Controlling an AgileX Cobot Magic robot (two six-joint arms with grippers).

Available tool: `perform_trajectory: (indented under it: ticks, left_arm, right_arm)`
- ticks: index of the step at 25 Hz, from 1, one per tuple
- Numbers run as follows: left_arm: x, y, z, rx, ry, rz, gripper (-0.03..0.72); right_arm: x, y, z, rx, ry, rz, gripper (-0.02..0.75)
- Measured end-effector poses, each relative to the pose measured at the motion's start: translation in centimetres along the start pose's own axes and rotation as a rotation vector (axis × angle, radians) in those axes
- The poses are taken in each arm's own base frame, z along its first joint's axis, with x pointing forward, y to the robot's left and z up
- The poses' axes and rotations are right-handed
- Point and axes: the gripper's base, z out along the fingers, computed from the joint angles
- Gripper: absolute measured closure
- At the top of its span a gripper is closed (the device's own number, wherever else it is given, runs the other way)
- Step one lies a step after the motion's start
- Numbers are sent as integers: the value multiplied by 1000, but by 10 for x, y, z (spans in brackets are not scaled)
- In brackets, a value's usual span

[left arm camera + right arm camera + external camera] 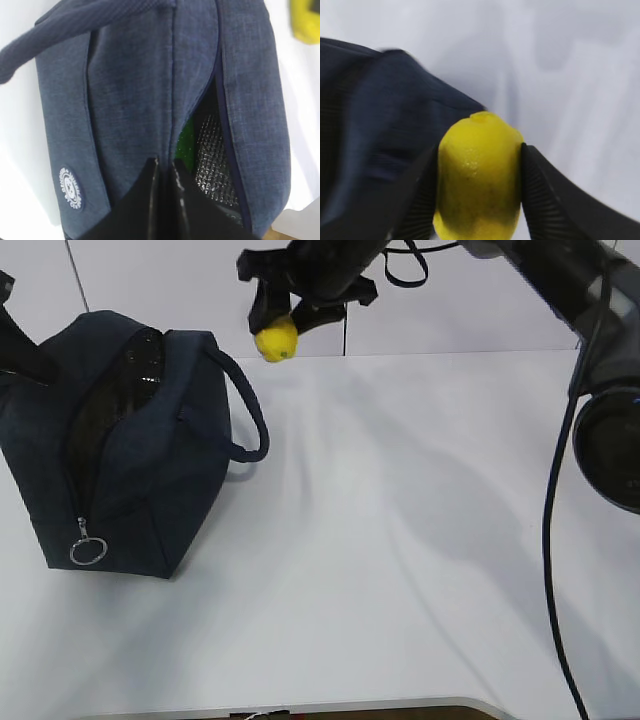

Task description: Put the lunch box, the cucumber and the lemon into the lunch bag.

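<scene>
The dark navy lunch bag point(150, 470) stands at the table's left with its zipper open, showing a foil lining point(212, 150). My left gripper point(165, 165) is shut, pinching the fabric edge of the bag point(130, 90) beside the opening. A green patch point(184, 142) inside looks like the cucumber. My right gripper point(285, 332) is shut on the yellow lemon point(278, 340) in the air, to the right of the bag's top and above its handle. In the right wrist view the lemon point(480, 175) sits squarely between both pads point(540, 200). The lunch box is hidden.
The bag's loop handle point(250, 410) sticks out to the right, and its silver ring pull point(88, 552) hangs at the near end. The white table point(400, 540) spreads to the right. A black cable point(552, 540) hangs at the right.
</scene>
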Motion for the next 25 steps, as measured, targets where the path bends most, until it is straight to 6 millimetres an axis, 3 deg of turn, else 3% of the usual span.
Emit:
perform_trajectory:
  ticks: [7,14,19,25]
  left_arm:
    - [0,0,0,4,0,-2,699]
    - [-1,-3,0,34,-8,-20,699]
    - [-1,-5,0,56,-12,-31,699]
    - [-2,-9,0,101,-19,-53,699]
  right_arm:
    - [-6,34,-16,-301,-37,62,351]
    - [0,65,-12,-391,-15,18,351]
    - [12,76,16,-411,41,11,351]
    - [30,72,57,-419,117,23,351]
